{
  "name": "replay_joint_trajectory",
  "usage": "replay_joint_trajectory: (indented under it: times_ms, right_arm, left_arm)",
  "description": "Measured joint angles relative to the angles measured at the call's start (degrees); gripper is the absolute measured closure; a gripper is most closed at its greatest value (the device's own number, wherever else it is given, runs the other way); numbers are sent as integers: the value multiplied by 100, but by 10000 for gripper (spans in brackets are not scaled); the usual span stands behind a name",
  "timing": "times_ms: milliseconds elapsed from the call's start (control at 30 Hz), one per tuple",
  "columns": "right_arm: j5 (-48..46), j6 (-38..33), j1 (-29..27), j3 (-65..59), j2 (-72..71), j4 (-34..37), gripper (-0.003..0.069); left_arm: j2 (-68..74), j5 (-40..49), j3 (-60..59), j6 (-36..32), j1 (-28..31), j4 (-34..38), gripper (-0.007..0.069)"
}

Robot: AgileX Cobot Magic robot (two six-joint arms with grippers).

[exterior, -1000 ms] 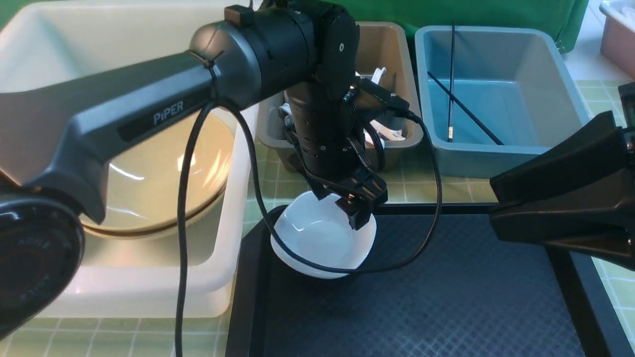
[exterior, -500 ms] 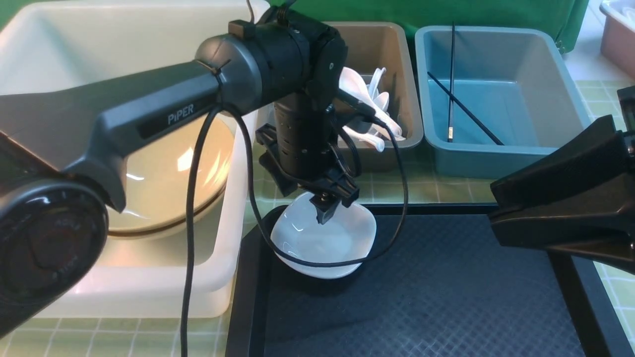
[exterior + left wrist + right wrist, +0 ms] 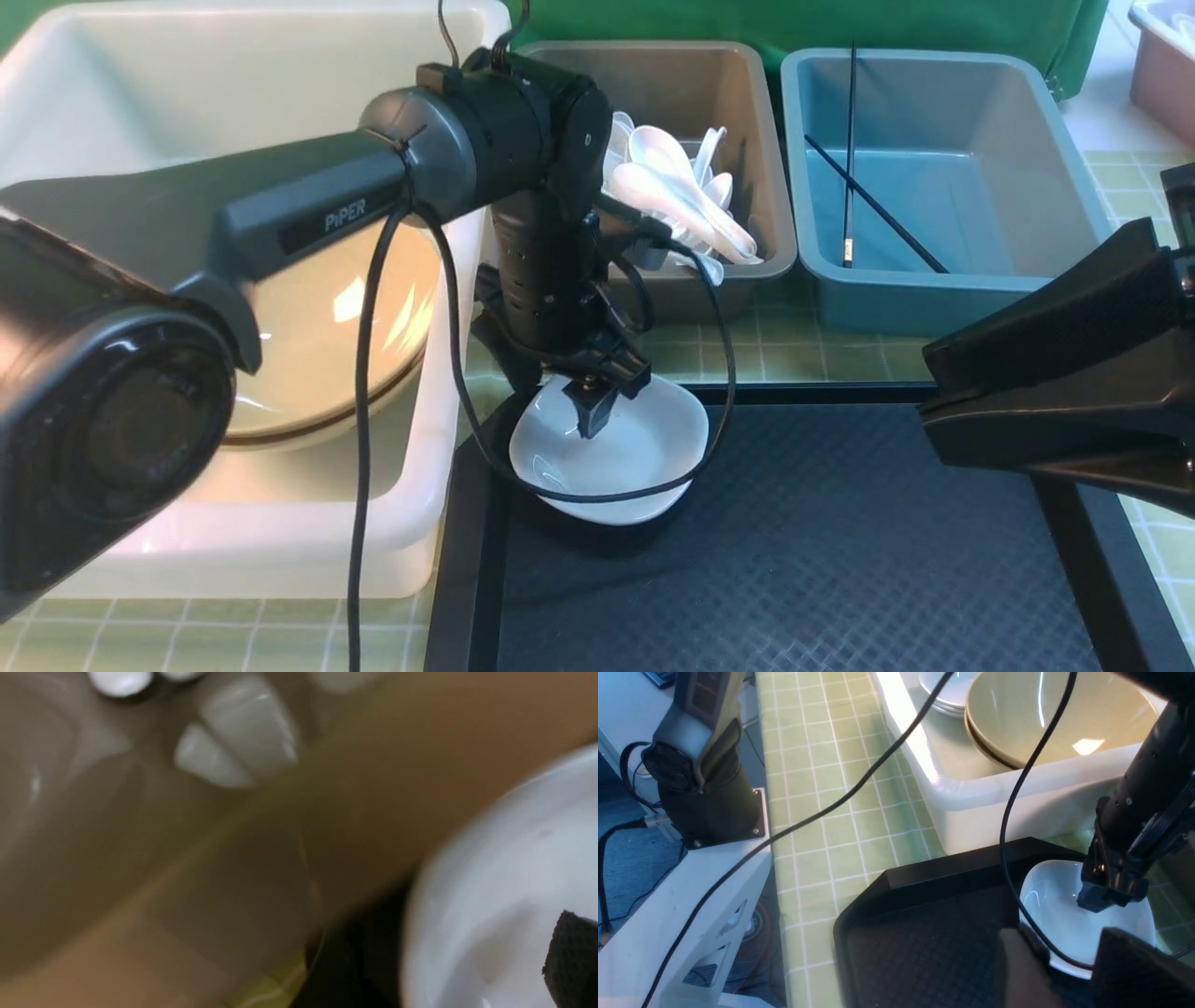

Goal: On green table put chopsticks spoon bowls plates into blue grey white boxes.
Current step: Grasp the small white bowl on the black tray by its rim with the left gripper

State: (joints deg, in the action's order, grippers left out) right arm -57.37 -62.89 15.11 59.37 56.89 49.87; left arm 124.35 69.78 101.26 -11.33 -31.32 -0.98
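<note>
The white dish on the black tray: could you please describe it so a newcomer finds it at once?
Find the black textured tray. At its far left corner, under the left gripper, sits a small glossy white rounded-square dish. It alone shows on the tray, far smaller than the tan round bowls nearby.

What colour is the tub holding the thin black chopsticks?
Blue. The rectangular plastic tub shows best in the front view.

Smooth, glossy glaze on the small white rounded-square dish [image 3: 644, 448], the wide tan round bowls [image 3: 308, 345] and the white soup spoons [image 3: 653, 154]. Matt, rough diamond-embossed texture on the black tray [image 3: 840, 560]. Smooth, faintly sheened plastic for the milky white tub [image 3: 280, 551], the grey tub [image 3: 738, 93] and the blue tub [image 3: 934, 299]. Matt printed cloth over the light green gridded table [image 3: 775, 350].
</note>
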Motion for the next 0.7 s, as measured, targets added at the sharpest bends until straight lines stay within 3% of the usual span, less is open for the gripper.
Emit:
replay_joint_trajectory:
  times_ms: [300,433,467,600,700]
  right_arm:
    - [-16,0,0,0,0,0,424]
    - [-16,0,0,0,0,0,424]
    - [-16,0,0,0,0,0,424]
    - [-16,0,0,0,0,0,424]
    - [-16,0,0,0,0,0,424]
  left_arm:
    - [51,0,0,-301,0,636,130]
    - [51,0,0,-479,0,1247,286]
    - [51,0,0,-499,0,1268,296]
    - [53,0,0,-726,0,1709,560]
    - [53,2,0,-757,0,1884,606]
